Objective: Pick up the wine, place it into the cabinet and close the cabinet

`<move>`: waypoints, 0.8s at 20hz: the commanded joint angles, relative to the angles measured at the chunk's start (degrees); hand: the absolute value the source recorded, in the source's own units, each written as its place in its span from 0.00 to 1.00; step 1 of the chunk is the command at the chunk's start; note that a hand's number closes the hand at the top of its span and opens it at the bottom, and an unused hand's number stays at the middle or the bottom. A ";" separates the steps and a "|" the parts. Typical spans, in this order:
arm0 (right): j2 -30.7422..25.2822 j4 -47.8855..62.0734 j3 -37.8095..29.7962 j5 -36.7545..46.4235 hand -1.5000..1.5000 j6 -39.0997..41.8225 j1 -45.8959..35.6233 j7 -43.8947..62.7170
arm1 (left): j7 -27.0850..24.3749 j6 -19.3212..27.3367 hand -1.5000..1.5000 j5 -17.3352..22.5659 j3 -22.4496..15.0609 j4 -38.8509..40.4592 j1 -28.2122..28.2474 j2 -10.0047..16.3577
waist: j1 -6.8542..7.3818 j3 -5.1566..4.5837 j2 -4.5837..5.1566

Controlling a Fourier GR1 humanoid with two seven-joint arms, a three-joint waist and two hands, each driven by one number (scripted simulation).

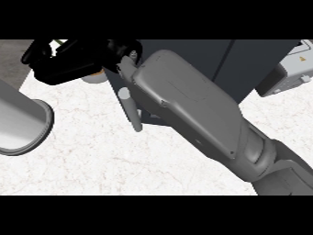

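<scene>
Up at the top left, the right hand (64,62) looks curled round the wine (94,76); only a tan bit peeks out. I think putting it in the cabinet (247,59) and closing that are left.

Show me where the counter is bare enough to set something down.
Widest bare patch: the counter in the lower middle, between the grey cylinder at left and the right forearm. A smaller patch lies at right, between that forearm, the dark cabinet and the white appliance. Crowded: upper left, where the right hand is near the cabinet's handle.
</scene>
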 commanded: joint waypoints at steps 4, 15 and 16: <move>-6.48 9.33 -4.19 2.52 1.00 0.13 1.75 -6.93 | 0.80 -0.33 0.00 -0.25 -0.09 -0.97 0.10 -0.38 | -1.58 0.52 1.28; -8.99 10.99 -5.35 1.83 1.00 1.89 5.04 -12.61 | 3.56 0.06 0.00 1.87 -3.10 -5.30 -1.53 -0.67 | -3.85 0.62 2.06; -9.46 10.98 -4.75 1.94 1.00 2.97 5.13 -12.86 | 3.16 0.29 0.00 1.36 -3.63 -5.59 -2.29 -1.04 | -4.47 0.57 2.24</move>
